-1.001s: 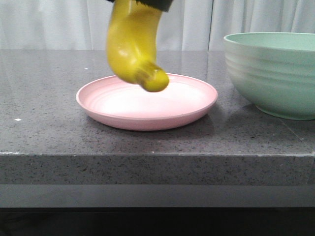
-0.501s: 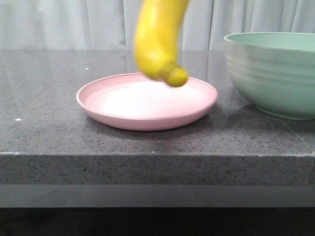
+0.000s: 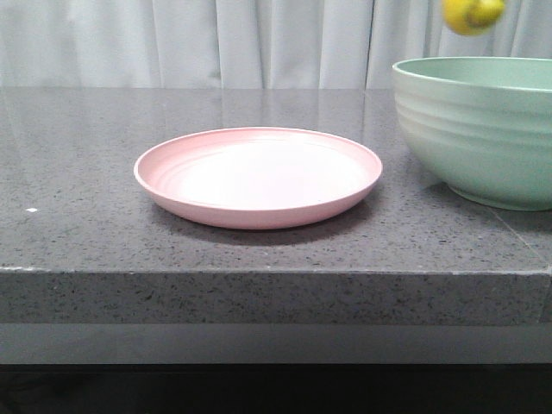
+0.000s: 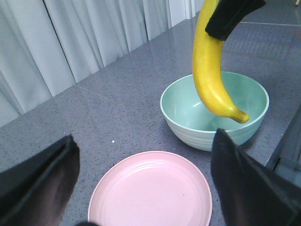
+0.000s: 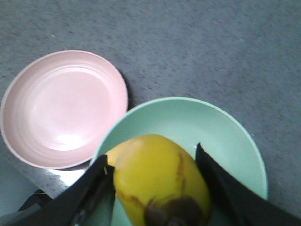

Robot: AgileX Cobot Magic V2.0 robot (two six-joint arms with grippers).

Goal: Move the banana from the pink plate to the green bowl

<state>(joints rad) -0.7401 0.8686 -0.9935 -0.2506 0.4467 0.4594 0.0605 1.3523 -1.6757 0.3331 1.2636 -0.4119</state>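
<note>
The bench (image 3: 86,172) is a slab of dark speckled grey stone with a thick front edge, backed by pale pleated curtains (image 3: 172,43). Toward its right end stands the green bowl (image 3: 483,129), deep and ridged around the outside, its right side cut off by the edge of the front view. From the left wrist camera the bowl (image 4: 188,113) shows a smooth mint interior with nothing lying in it.

Just beside the bowl, with a narrow strip of stone between them, sits the pink plate (image 3: 259,177), shallow and faintly ringed, its surface bare. The right wrist camera shows the plate (image 5: 63,108) and the bowl's rim (image 5: 188,106) close together but not touching.

The banana (image 4: 209,66) hangs nearly upright in the air over the bowl, its lower tip above the bowl's interior and clear of it. In the front view only that yellow tip (image 3: 472,15) shows, above the bowl's rim.

The right tool (image 5: 155,188) is clenched on the banana, its dark fingers (image 5: 91,188) pressed against either side of the fruit's upper end. The left tool (image 4: 143,183) hovers above the plate with its fingers (image 4: 42,179) spread wide, gripping nothing.
</note>
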